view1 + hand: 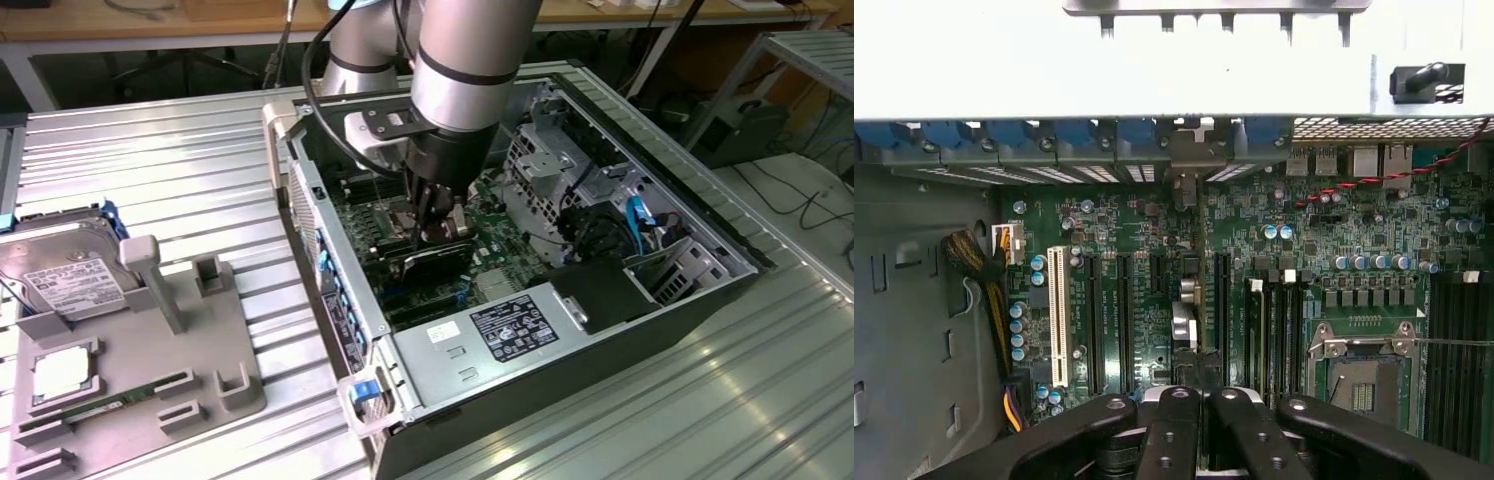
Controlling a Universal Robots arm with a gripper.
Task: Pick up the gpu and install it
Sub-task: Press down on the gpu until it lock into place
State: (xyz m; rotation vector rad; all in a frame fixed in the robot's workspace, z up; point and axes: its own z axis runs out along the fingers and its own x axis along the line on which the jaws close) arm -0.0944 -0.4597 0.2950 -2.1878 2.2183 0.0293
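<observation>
Gripper fingers are drawn together and clamped on the upper edge of the gpu, a thin, flat, dark expansion card that is held on edge inside the open black computer case. In the exterior view, the card is seen directly below the black finger pads, low over the green motherboard and close to its slot area; whether its connector edge is already seated cannot be told. In the wrist view, the card is presented edge-on as a narrow vertical strip running from the closed fingers toward the rear wall of the case, in line with the long black expansion slots. A white slot is located beside these, and an open silver processor socket lies on the other side of the card. The silver arm descends into the case from above. A grey power supply with a white label occupies the near end of the case in the exterior view. At the exterior view's left, on the ribbed metal table, a grey parts holder is placed, carrying a silver hard drive with a white label and a narrow green memory stick.
</observation>
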